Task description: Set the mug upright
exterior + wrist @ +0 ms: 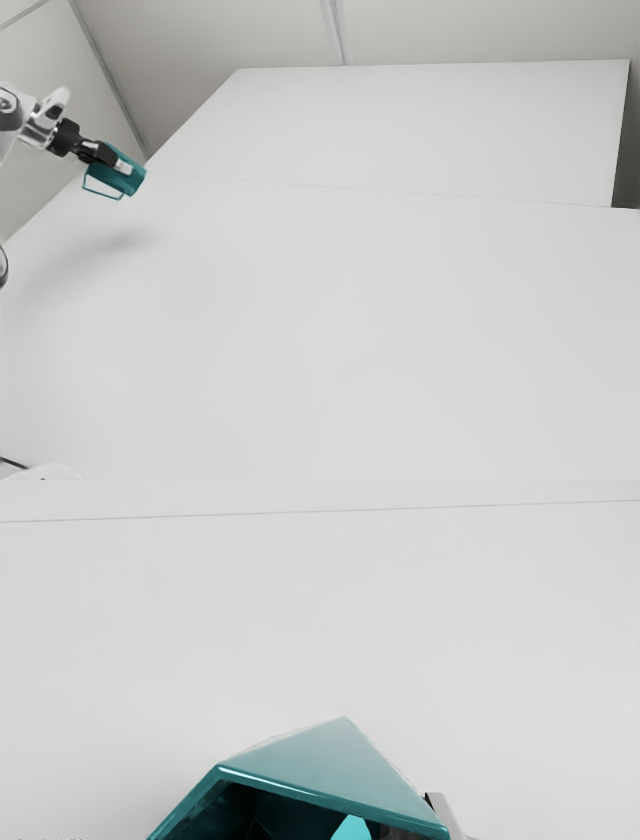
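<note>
At the exterior view's far left, the white arm (pixel 38 125) comes in over the table (pixel 350 320) and ends in the black gripper (pixel 122 168), which slants downward toward the exterior view's right. The gripper pinches the teal mug (pixel 130 183) and holds it above the table. A pale fingertip lies against the mug's side; the other finger is hard to make out there, so the exact gap between the two cannot be told.

The mug is tilted, neither upright nor flat. Its long axis slopes down toward the exterior view's right, roughly in line with the gripper. The mouth faces back toward the hand, and the base end points away from it and down. The thin, squared handle (pixel 101 193) hangs along the mug's lower side, its long bar running much the same way as the body.

Just below the mug, a soft shadow (pixel 125 241) spreads on the table, apart from the mug itself. Farther right, a fine seam (pixel 340 187) crosses the white surface.

In the wrist view, the mug's angular rim (pixel 300 792) is close to the camera, around a dark inside with a bright turquoise patch (pixel 353 828). A grey finger (pixel 442 810) stands against the outside, next to a corner of the rim.
</note>
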Action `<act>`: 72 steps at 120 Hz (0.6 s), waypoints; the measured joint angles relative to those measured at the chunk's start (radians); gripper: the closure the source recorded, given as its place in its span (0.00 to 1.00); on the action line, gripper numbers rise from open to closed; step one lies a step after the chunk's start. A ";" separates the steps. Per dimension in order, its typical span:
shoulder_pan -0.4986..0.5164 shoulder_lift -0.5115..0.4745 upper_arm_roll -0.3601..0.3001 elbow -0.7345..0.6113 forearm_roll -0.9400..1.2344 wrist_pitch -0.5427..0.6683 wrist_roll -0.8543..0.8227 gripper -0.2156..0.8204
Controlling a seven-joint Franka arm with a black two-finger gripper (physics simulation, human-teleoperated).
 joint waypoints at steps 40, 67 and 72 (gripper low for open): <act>-0.157 -0.497 0.006 -0.593 0.263 0.089 -0.170 0.96; -0.437 -0.596 0.172 -0.760 0.337 0.230 -0.284 0.96; -0.457 -0.596 0.178 -0.779 0.345 0.254 -0.303 0.96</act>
